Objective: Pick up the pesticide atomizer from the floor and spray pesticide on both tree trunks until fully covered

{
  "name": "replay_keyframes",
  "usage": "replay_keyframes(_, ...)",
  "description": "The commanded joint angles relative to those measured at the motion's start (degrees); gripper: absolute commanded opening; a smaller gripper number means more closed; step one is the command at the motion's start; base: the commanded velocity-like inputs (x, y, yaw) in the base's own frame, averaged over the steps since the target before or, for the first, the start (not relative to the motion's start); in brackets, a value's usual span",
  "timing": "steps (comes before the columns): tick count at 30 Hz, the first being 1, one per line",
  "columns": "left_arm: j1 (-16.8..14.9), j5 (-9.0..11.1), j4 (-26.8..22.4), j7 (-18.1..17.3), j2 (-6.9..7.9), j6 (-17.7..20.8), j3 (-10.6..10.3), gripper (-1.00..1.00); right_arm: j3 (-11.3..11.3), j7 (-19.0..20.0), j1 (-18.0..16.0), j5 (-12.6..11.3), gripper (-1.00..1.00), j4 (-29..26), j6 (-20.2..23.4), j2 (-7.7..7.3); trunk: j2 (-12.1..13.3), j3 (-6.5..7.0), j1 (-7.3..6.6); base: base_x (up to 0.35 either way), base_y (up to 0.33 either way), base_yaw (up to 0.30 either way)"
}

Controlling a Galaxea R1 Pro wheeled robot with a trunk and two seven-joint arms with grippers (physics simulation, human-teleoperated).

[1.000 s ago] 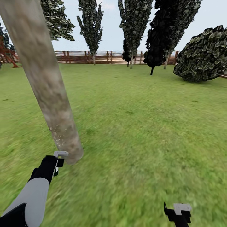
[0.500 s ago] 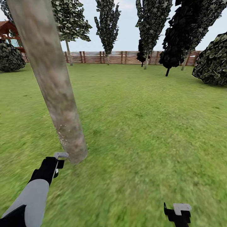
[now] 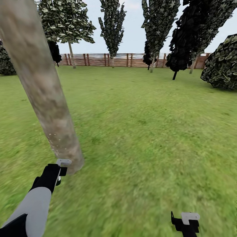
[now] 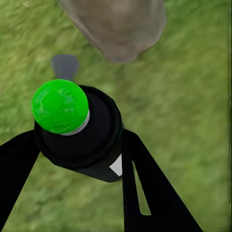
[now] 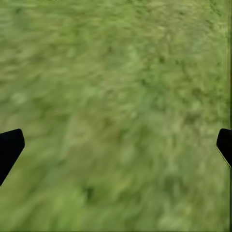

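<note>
A thick mottled grey-tan tree trunk [image 3: 42,85] leans across the left of the head view, its base in the grass just beyond my left gripper [image 3: 62,166]. Pale specks dot its lower part. In the left wrist view my left gripper [image 4: 79,159] is shut on the pesticide atomizer [image 4: 82,140], a dark bottle whose top is bright green here, with the trunk's base [image 4: 118,24] close ahead. My right gripper [image 3: 186,219] hangs low at the right over grass. Its fingertips [image 5: 9,147] stand wide apart with nothing between them.
Open lawn [image 3: 148,125] stretches to a brown slat fence [image 3: 125,60] at the back. Dark columnar trees [image 3: 112,26] line the fence, and a round bush [image 3: 222,65] sits at the right. Another wide-crowned tree [image 3: 67,19] with a pale trunk stands at the back left.
The whole view first swung so the fence-line trees slid right, then the near trunk shifted left in the picture. Both arms keep the same pose, and the left gripper still holds the atomizer.
</note>
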Motion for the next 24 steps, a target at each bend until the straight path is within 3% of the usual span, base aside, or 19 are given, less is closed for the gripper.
replay_keyframes(1, -0.05, -0.65, -0.12, -0.56, -0.05, 0.16, 0.27, -1.00, -0.41, -0.20, -0.04, 0.61, 1.00, 0.06, -0.13, 0.01, -0.02, -0.05, 0.00, 0.065, -0.272, 0.109)
replay_keyframes(17, -0.05, -0.33, -0.12, -0.39, 0.03, 0.16, 0.50, -1.00, -0.41, -0.19, -0.04, 0.61, 1.00, 0.06, -0.15, 0.01, -0.02, -0.05, 0.00, 0.063, -0.273, 0.261)
replay_keyframes(24, -0.05, -0.50, -0.12, -0.39, -0.05, 0.16, 0.46, -1.00, -0.43, -0.26, -0.04, 0.61, 1.00, 0.06, -0.13, 0.01, -0.02, -0.05, 0.00, 0.173, -0.250, 0.023)
